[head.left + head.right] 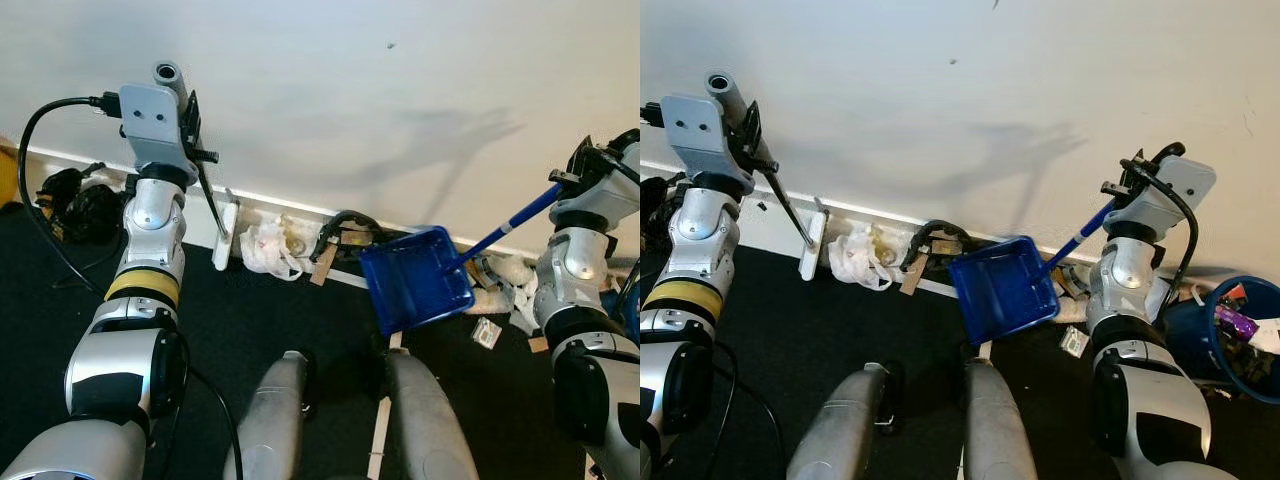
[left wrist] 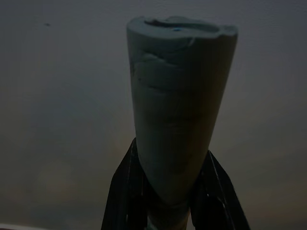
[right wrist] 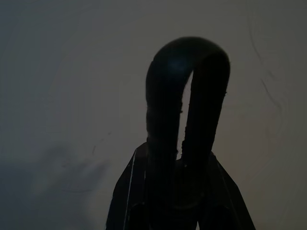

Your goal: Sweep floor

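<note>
Item 1, left gripper (image 2: 175, 201): raised near the wall, fingers (image 2: 122, 191) clamped on the grey grip of the broom handle (image 2: 180, 100). The thin shaft slants down from the gripper to the white broom head (image 1: 226, 235), which rests at the skirting board (image 1: 865, 212), apparently angled to drag litter along the wall.

Item 2, litter: a crumpled white plastic bag (image 1: 268, 246) just beyond the broom head, then cardboard scraps (image 1: 325, 262) and a dark cable loop (image 1: 345, 222), all between broom and dustpan.

Item 3, blue dustpan (image 1: 415, 280): tilted, mouth toward the litter, below and inward of the right gripper (image 3: 177, 191), which pinches the black looped end of its long blue handle (image 1: 1078, 240); likely held to receive sweepings.

Item 4, blue bin (image 1: 1230, 340): outboard of the right arm, holding rubbish.

Floor (image 1: 280, 310): dark; sweeping not yet complete.
</note>
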`<state>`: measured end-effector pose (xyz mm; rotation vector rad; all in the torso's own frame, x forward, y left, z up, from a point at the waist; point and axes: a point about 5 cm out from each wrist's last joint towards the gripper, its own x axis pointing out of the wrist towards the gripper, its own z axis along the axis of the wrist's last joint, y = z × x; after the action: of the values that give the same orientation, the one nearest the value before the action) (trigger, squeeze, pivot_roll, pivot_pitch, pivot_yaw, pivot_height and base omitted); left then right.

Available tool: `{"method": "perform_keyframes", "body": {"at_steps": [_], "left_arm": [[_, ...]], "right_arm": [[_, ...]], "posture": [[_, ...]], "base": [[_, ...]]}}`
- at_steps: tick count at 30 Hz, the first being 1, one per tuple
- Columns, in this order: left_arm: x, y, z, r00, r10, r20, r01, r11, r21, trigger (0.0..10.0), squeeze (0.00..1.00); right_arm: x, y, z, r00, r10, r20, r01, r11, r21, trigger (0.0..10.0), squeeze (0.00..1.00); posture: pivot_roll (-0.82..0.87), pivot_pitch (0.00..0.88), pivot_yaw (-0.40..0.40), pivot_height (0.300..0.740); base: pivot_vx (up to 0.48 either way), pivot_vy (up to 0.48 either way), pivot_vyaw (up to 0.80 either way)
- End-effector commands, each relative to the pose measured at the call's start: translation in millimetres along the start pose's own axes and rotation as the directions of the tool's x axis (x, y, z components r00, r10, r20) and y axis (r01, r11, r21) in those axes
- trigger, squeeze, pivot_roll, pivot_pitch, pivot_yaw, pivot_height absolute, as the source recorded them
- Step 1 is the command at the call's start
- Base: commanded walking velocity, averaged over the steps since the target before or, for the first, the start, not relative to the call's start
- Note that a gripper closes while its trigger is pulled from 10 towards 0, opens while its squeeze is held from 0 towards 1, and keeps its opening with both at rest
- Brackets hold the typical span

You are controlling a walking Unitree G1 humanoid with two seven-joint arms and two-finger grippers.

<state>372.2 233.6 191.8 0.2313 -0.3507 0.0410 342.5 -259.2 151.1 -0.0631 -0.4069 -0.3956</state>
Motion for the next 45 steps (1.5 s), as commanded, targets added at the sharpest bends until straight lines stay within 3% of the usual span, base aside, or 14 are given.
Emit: {"method": "perform_keyframes", "body": {"at_steps": [1, 5, 9, 10, 11, 13, 17, 26, 29, 33, 39, 41, 44, 45], "left_arm": [[-5.2, -3.8, -6, 1.000, -0.003, -0.001, 0.003, 1.000, -0.016, 10.0, 0.00], [-7.9, -7.1, -10, 1.000, -0.009, -0.012, 0.009, 1.000, -0.020, 10.0, 0.00], [-10.0, -10.5, -12, 1.000, -0.013, -0.015, 0.012, 1.000, -0.028, 10.0, 0.00], [-11.1, -13.5, -13, 1.000, -0.018, -0.015, 0.018, 0.999, -0.035, 10.0, 0.00], [-12.3, -18.2, -14, 0.999, -0.029, -0.014, 0.028, 0.999, -0.044, 10.0, 0.00], [-12.4, -19.2, -14, 0.999, -0.032, -0.013, 0.031, 0.998, -0.046, 10.0, 0.00], [-9.7, -20.8, -12, 0.999, -0.037, -0.008, 0.037, 0.998, -0.055, 10.0, 0.00], [-2.8, -21.9, -5, 0.999, -0.045, 0.014, 0.046, 0.996, -0.071, 10.0, 0.00], [-2.0, -22.1, -4, 0.999, -0.048, 0.018, 0.049, 0.996, -0.076, 10.0, 0.00], [-3.1, -22.4, -5, 0.999, -0.052, 0.016, 0.053, 0.995, -0.079, 10.0, 0.00], [-8.0, -25.6, -11, 0.998, -0.068, -0.004, 0.067, 0.994, -0.084, 10.0, 0.00], [-8.0, -25.6, -11, 0.998, -0.068, -0.004, 0.067, 0.994, -0.084, 10.0, 0.00], [-8.7, -27.9, -12, 0.997, -0.080, -0.007, 0.079, 0.993, -0.089, 10.0, 0.00], [-8.7, -27.9, -12, 0.997, -0.080, -0.007, 0.079, 0.993, -0.089, 10.0, 0.00]], "right_arm": [[-9.0, -6.4, -7, 1.000, 0.026, -0.006, -0.027, 0.995, -0.101, 10.0, 0.00], [-21.3, -8.2, -22, 0.997, 0.023, -0.079, -0.039, 0.977, -0.209, 10.0, 0.00], [-33.8, -6.6, -33, 0.991, 0.030, -0.127, -0.057, 0.975, -0.215, 10.0, 0.00], [-42.8, -5.7, -41, 0.984, 0.024, -0.175, -0.050, 0.988, -0.146, 10.0, 0.00], [-54.3, -8.0, -50, 0.973, -0.020, -0.232, 0.018, 1.000, -0.012, 10.0, 0.00], [-56.1, -9.7, -51, 0.970, -0.042, -0.238, 0.047, 0.999, 0.017, 10.0, 0.00], [-50.0, -20.9, -44, 0.966, -0.164, -0.202, 0.194, 0.971, 0.141, 10.0, 0.00], [-15.2, -33.8, -11, 0.968, -0.248, -0.042, 0.252, 0.943, 0.219, 10.0, 0.00], [-8.1, -34.2, -3, 0.979, -0.202, 0.007, 0.196, 0.959, 0.206, 10.0, 0.00], [-13.8, -32.1, -10, 0.986, -0.164, -0.019, 0.164, 0.965, 0.204, 10.0, 0.00], [-53.7, -17.2, -48, 0.977, -0.022, -0.210, 0.020, 1.000, -0.010, 10.0, 0.00], [-53.7, -17.2, -48, 0.977, -0.022, -0.210, 0.020, 1.000, -0.010, 10.0, 0.00], [-83.7, -14.6, -69, 0.943, 0.004, -0.332, -0.018, 0.999, -0.037, 10.0, 0.00], [-83.7, -14.6, -69, 0.943, 0.004, -0.332, -0.018, 0.999, -0.037, 10.0, 0.00]], "posture": [[0.08, 0.388, -0.040, 0.740], [0.09, 0.390, -0.038, 0.740], [0.09, 0.392, -0.037, 0.740], [0.09, 0.400, -0.034, 0.740], [0.10, 0.402, -0.030, 0.740], [0.10, 0.402, -0.030, 0.740], [0.10, 0.402, -0.023, 0.740], [0.10, 0.378, -0.020, 0.740], [0.10, 0.372, -0.022, 0.740], [0.10, 0.380, -0.021, 0.740], [0.10, 0.385, -0.020, 0.740], [0.10, 0.385, -0.020, 0.740], [0.11, 0.383, -0.021, 0.740], [0.11, 0.383, -0.021, 0.740]], "base": [[0.000, 0.000, 0.00], [0.000, 0.000, 0.00], [0.000, 0.000, 0.00], [0.000, 0.000, 0.00], [0.000, 0.000, 0.00], [0.000, 0.000, 0.00], [0.000, 0.000, 0.00], [0.000, 0.000, 0.00], [0.000, 0.000, 0.00], [0.000, 0.000, 0.00], [0.000, 0.000, 0.00], [0.000, 0.000, 0.00], [0.000, 0.000, 0.00], [0.000, 0.000, 0.00]]}}
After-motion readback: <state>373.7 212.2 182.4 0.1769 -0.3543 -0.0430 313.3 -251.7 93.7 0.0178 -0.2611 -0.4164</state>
